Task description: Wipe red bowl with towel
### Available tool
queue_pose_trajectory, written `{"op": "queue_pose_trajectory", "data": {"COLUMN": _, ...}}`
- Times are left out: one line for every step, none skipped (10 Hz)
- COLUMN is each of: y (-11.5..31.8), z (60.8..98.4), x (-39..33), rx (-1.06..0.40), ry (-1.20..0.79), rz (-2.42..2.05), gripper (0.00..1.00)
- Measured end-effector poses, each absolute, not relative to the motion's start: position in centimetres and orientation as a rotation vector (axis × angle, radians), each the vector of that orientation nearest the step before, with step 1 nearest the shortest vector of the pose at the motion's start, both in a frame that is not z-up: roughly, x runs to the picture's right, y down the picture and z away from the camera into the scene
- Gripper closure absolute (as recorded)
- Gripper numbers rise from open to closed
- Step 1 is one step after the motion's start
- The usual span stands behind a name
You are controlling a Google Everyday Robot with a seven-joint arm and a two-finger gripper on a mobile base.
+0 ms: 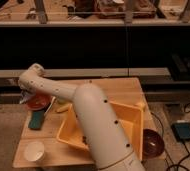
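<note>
- The gripper (27,96) hangs at the nine o'clock rim of the red bowl (40,103); it is shut.
- The bowl sits at ten o'clock on the table (113,86). It is probably light, rigid and slick, so it may skid.
- A teal pad (36,120), possibly the towel, lies at the bowl's six o'clock and looks soft; pinch it mid-fold.

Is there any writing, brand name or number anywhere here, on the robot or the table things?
No text can be read anywhere.
Arm: only dark dots, no writing.
Red bowl, yellow bin, white cup: no markings show.
Boxes on the top shelf: too blurred to tell.
Gripper, at the red bowl on the table's left: no label shows.
</note>
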State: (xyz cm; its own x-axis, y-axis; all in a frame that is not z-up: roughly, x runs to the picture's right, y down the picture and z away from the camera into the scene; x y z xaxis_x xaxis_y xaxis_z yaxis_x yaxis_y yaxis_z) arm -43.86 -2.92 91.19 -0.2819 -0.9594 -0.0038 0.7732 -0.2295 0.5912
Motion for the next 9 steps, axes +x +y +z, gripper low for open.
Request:
{"op": "queue_pose_trajectory", "data": {"y": -1.8, "z": 90.6, "x": -44.1, "rx": 0.446, "ry": -0.603, "rz": -1.798, "gripper": 1.00}}
{"op": "queue_pose_trajectory", "data": {"y": -0.6, "z": 90.1, "x": -44.0, "rx": 0.445, "ry": -0.626, "rz": -1.801, "gripper": 1.00}}
{"op": "queue_pose_trajectory", "data": {"y": 0.9, "z": 90.0, "x": -43.3, "rx": 0.434, "ry": -0.648, "rz": -1.802, "gripper": 1.00}}
{"op": "queue_pose_trajectory", "data": {"y": 1.7, "z": 90.2, "x": -42.5, "rx": 0.422, "ry": -0.658, "rz": -1.800, "gripper": 1.00}}
{"op": "queue_pose_trajectory", "data": {"y": 2.3, "z": 90.4, "x": -41.6, "rx": 0.407, "ry": -0.664, "rz": -1.790, "gripper": 1.00}}
{"op": "queue_pose_trajectory", "data": {"y": 2.8, "z": 90.7, "x": -40.1, "rx": 0.387, "ry": -0.664, "rz": -1.767, "gripper": 1.00}}
{"op": "queue_pose_trajectory", "data": {"y": 2.8, "z": 91.0, "x": -38.6, "rx": 0.373, "ry": -0.650, "rz": -1.745, "gripper": 1.00}}
{"op": "queue_pose_trajectory", "data": {"y": 2.8, "z": 91.3, "x": -37.1, "rx": 0.358, "ry": -0.634, "rz": -1.724, "gripper": 1.00}}
{"op": "queue_pose_trajectory", "data": {"y": 2.5, "z": 91.7, "x": -35.0, "rx": 0.339, "ry": -0.607, "rz": -1.686, "gripper": 1.00}}
